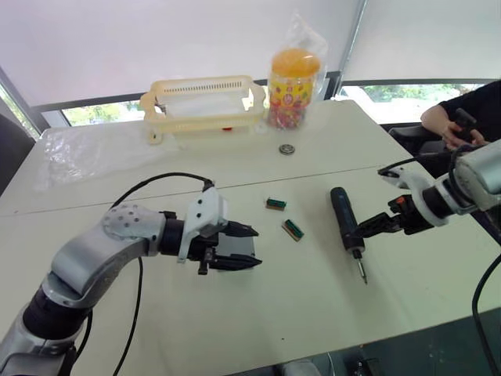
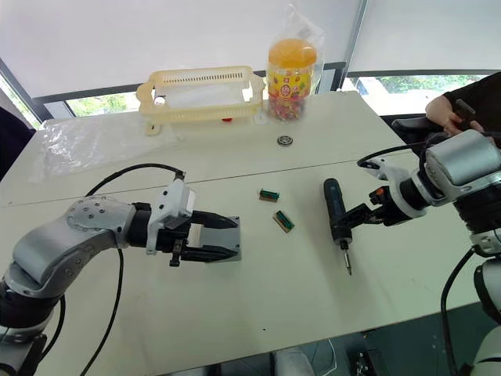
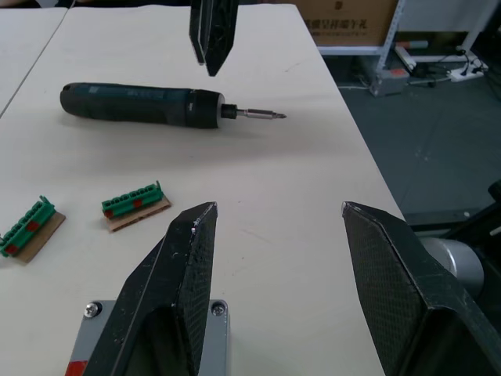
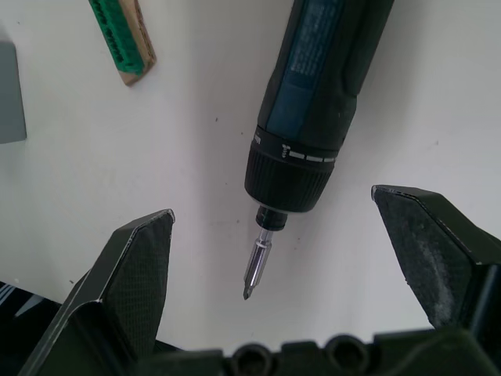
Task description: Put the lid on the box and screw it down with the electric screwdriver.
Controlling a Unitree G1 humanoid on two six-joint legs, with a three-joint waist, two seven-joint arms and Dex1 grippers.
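A cream-white table (image 1: pixel 235 305) carries all items. The electric screwdriver (image 1: pixel 345 220) lies flat on it, bit toward the near edge. Two small green-brown blocks (image 1: pixel 275 204) (image 1: pixel 293 229) lie left of it, apart. A grey box (image 2: pixel 223 239) sits further left. Toward the far edge: a yellow basket (image 1: pixel 202 106), a candy jar (image 1: pixel 293 78), clear plastic sheeting (image 1: pixel 86 149), and a small round metal object (image 1: pixel 287 149), possibly a bearing.

Lab or office: white worktable (image 1: pixel 258 180), window blinds (image 1: pixel 156 39), seated person (image 1: pixel 462 117).
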